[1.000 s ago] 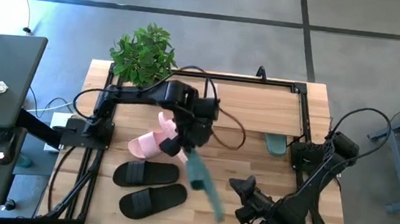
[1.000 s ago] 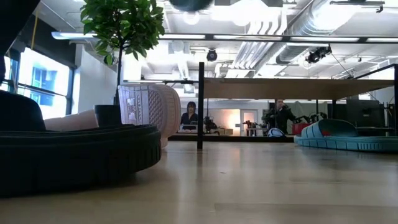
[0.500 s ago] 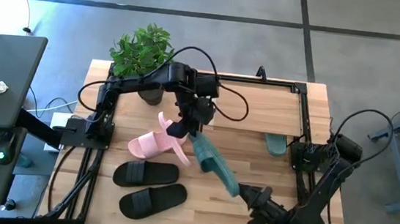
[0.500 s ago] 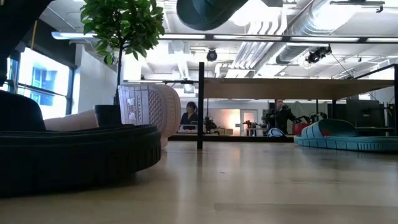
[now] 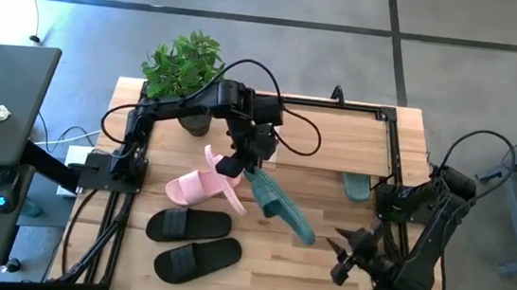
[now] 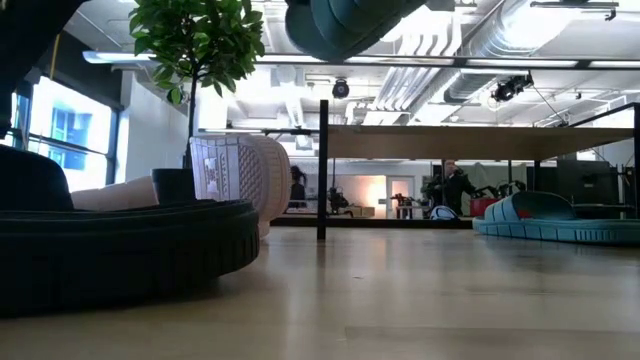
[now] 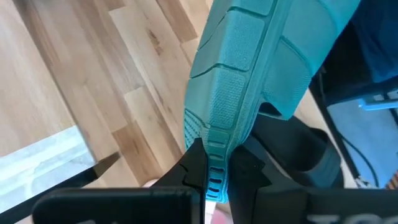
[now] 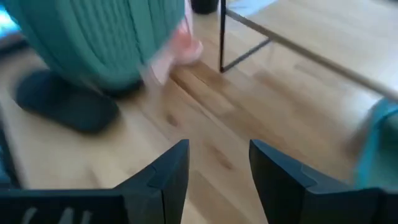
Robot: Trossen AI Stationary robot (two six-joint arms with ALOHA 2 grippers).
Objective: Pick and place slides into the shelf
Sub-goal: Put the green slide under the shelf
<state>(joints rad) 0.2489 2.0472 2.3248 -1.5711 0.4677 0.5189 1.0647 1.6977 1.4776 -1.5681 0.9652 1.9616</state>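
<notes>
Above the middle of the surface (image 5: pixel 323 265), the left fingers (image 7: pixel 217 171) are clamped on the edge of one dark green slide (image 5: pixel 277 202), which hangs in the air and slants out toward the right arm. In the left wrist view the two dark tips pinch the ribbed rim of its sole. The right fingers (image 5: pixel 351 254) stand apart with nothing between them, near the front right of the surface and just short of the hanging slide's free end.

Beside the left arm's grip, the pale pink pair (image 5: pixel 200 182) lies with one slide propped up on edge. The two black slides (image 5: pixel 194 241) lie side by side toward the front left. The second green slide (image 5: pixel 356 185) sits under the right end of the shelf (image 5: pixel 335 138), whose plank top runs along the back. A potted plant (image 5: pixel 186 69) stands at the shelf's left end.
</notes>
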